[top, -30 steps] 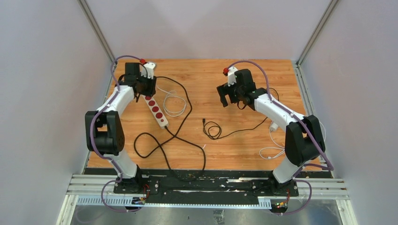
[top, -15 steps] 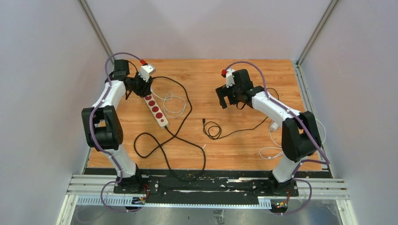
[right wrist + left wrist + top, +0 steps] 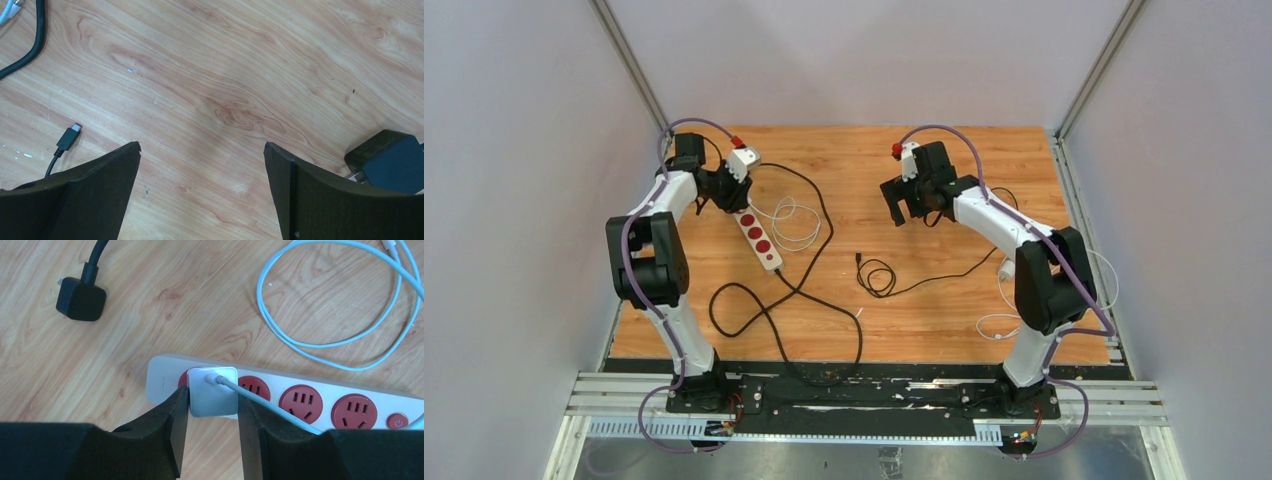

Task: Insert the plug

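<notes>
While the left tool [image 3: 213,401] squeezes the white plug [image 3: 212,389] over the power strip's [image 3: 320,390] nine-o'clock socket, lining it up and pushing it in are still left; the right tool [image 3: 201,150] is wide.

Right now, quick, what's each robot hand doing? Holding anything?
Left hand: closed on the white plug, at the end socket of the power strip.
Right hand: open, holding nothing.

I inspect a wood-grain counter [image 3: 874,160]. Toward 10 o'clock lies a white power strip [image 3: 759,238], with a coiled white cable [image 3: 796,228] just beside it at its 3 o'clock. A thick black cord [image 3: 823,222] trails down to loops at 7 o'clock. A thin black cable [image 3: 879,280] coils near centre. Another white cable [image 3: 999,322] lies at 4 o'clock.
</notes>
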Robot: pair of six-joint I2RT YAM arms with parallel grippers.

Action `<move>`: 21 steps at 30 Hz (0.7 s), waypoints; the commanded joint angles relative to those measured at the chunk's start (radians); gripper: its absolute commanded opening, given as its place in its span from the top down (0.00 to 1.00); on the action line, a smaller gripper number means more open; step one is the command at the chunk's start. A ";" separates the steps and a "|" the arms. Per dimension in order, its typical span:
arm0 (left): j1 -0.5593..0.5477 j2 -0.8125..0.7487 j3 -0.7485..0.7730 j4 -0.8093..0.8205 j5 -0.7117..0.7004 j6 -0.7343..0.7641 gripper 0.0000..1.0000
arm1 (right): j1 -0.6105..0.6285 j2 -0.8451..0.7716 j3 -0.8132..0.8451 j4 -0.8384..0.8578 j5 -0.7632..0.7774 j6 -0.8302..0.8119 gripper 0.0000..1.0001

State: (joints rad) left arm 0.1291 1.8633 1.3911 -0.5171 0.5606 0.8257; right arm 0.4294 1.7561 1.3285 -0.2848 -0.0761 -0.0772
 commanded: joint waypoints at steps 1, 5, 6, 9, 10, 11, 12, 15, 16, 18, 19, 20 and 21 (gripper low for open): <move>0.008 0.047 0.057 -0.013 0.032 0.021 1.00 | 0.020 0.028 0.046 -0.043 0.042 -0.024 0.00; 0.015 0.081 0.087 -0.038 0.058 0.024 1.00 | 0.026 0.042 0.059 -0.050 0.047 -0.038 0.00; 0.015 0.085 0.093 -0.044 0.058 0.027 1.00 | 0.026 0.045 0.061 -0.050 0.046 -0.040 0.00; 0.016 0.089 0.098 -0.054 0.050 0.041 1.00 | 0.028 0.058 0.071 -0.052 0.046 -0.042 0.00; 0.017 0.089 0.100 -0.063 0.051 0.047 1.00 | 0.030 0.061 0.073 -0.053 0.047 -0.042 0.00; 0.017 0.090 0.105 -0.075 0.049 0.050 1.00 | 0.030 0.063 0.077 -0.055 0.046 -0.044 0.00; 0.019 0.090 0.113 -0.093 0.050 0.059 1.00 | 0.031 0.065 0.079 -0.057 0.047 -0.045 0.00; 0.028 0.095 0.140 -0.151 0.068 0.074 1.00 | 0.032 0.066 0.081 -0.057 0.050 -0.047 0.00; 0.033 0.095 0.147 -0.164 0.079 0.075 1.00 | 0.034 0.067 0.081 -0.057 0.050 -0.048 0.00; 0.042 0.095 0.155 -0.176 0.094 0.073 1.00 | 0.035 0.071 0.082 -0.057 0.052 -0.047 0.00; 0.045 0.095 0.155 -0.180 0.096 0.074 1.00 | 0.035 0.072 0.082 -0.057 0.054 -0.047 0.00; 0.047 0.096 0.155 -0.184 0.101 0.076 1.00 | 0.035 0.073 0.083 -0.057 0.056 -0.048 0.00; 0.048 0.099 0.157 -0.184 0.101 0.074 1.00 | 0.037 0.072 0.081 -0.057 0.058 -0.051 0.00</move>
State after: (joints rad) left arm 0.1600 1.9442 1.5188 -0.6495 0.6220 0.8806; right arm 0.4496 1.8080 1.3827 -0.3149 -0.0402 -0.1085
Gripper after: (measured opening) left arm 0.412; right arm 0.999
